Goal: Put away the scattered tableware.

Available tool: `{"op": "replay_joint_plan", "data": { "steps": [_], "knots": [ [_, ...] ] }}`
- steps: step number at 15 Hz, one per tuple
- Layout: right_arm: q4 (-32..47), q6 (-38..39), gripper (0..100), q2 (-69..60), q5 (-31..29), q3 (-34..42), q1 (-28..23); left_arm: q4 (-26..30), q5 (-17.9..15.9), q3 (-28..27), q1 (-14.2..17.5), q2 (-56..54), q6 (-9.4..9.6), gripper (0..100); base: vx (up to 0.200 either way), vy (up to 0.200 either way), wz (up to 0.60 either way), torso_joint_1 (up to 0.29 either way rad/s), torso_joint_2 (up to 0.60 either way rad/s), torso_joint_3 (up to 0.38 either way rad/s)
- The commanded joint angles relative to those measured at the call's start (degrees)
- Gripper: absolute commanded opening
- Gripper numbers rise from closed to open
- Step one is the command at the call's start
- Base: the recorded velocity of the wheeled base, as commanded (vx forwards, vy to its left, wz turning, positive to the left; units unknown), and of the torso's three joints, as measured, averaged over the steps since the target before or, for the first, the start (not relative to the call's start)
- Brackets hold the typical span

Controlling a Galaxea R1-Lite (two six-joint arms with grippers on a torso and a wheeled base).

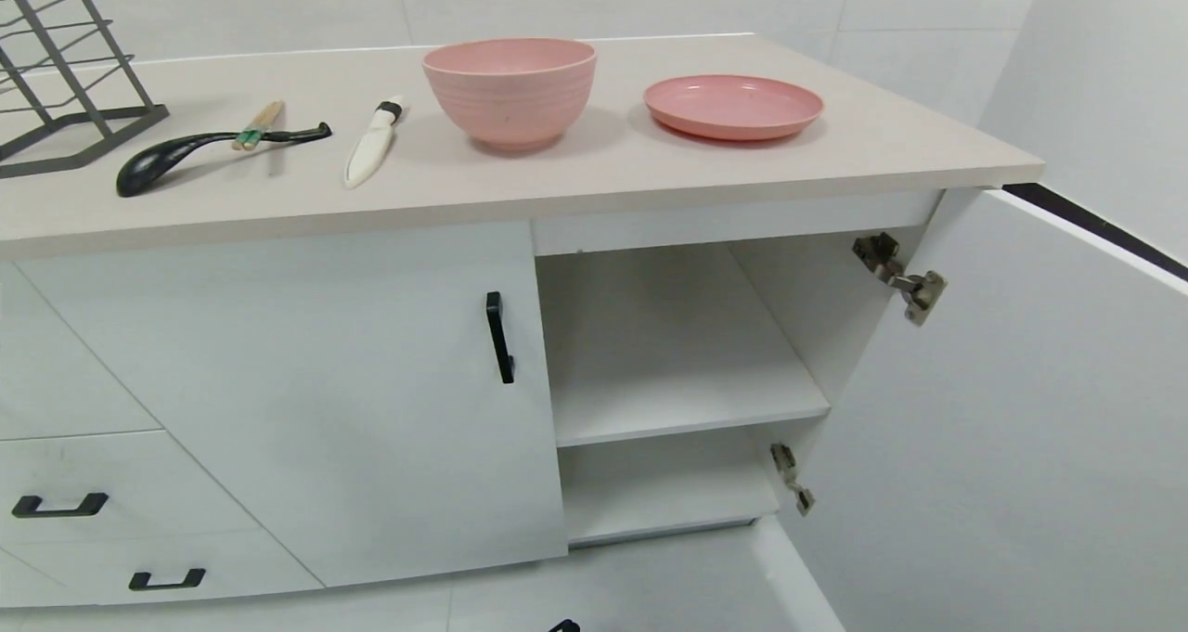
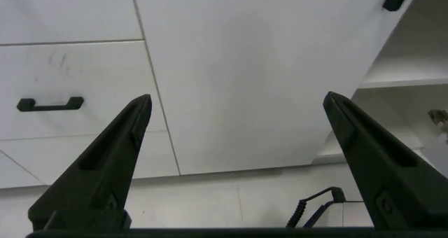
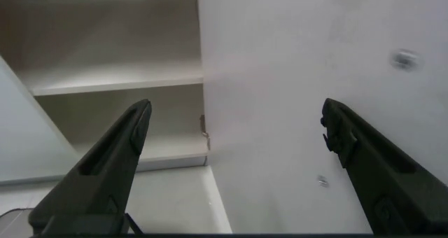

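Bowl (image 1: 509, 89) and plate (image 1: 733, 105) on counter (image 1: 882, 154), left hand (image 2: 236, 98) splayed apart, right hand (image 3: 236, 103) likewise

Bowl (image 1: 509, 89) and plate (image 1: 733, 106) were pink, the ladle (image 1: 176, 154) black, the knife (image 1: 371, 142) cream, countertop (image 1: 603, 173) beige, cabinet door (image 1: 306, 381) white with black handle (image 1: 499, 337)

1. The bowl (image 1: 509, 89) and plate (image 1: 733, 105) look like matt pink plastic, and the bowl has faint ridges.
2. The ladle (image 1: 162, 161) is black, smooth and glossy.
3. The chopsticks (image 1: 258, 125) look like pale wood. The knife (image 1: 371, 142) has a smooth cream cover, plastic I'd say.
4. The countertop (image 1: 835, 163) is beige, matt and smooth.
5. The cupboard doors (image 1: 306, 381) are smooth white with a slight sheen.
6. The hinges (image 1: 898, 279) are bare shiny metal, and the door handle (image 1: 499, 337) is matt black.
7. The rack (image 1: 56, 66) is dark matt metal.
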Motion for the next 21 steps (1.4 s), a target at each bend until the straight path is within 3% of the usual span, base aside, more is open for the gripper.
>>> {"op": "replay_joint_plan", "data": {
  "steps": [1, 8, 13, 21],
  "knots": [
    [-0.1, 0.0, 100, 0.0, 0.1, 0.0, 0.1, 0.0, 0.0, 0.0, 0.0, 0.2, -0.04, 100, 0.000, 0.000, 0.00, 0.000, 0.00, 0.000],
    [-0.1, 0.0, 100, 0.0, 0.1, 0.0, 0.0, 0.0, 0.0, 0.0, 0.0, 0.2, -0.04, 100, 0.000, 0.000, 0.00, 0.000, 0.00, 0.000],
    [-0.1, 0.0, 100, 0.0, 0.1, 0.0, 0.0, 0.0, 0.0, 0.0, 0.0, 0.2, 0.05, 100, 0.200, 0.120, 0.00, 0.000, 0.00, 0.001],
    [-0.1, 0.0, 100, 0.0, 0.1, 0.0, 0.0, 0.0, 0.0, 0.0, 0.0, 0.2, -0.04, 100, 0.000, 0.000, 0.00, 0.038, -0.04, -0.007]
  ]
}}
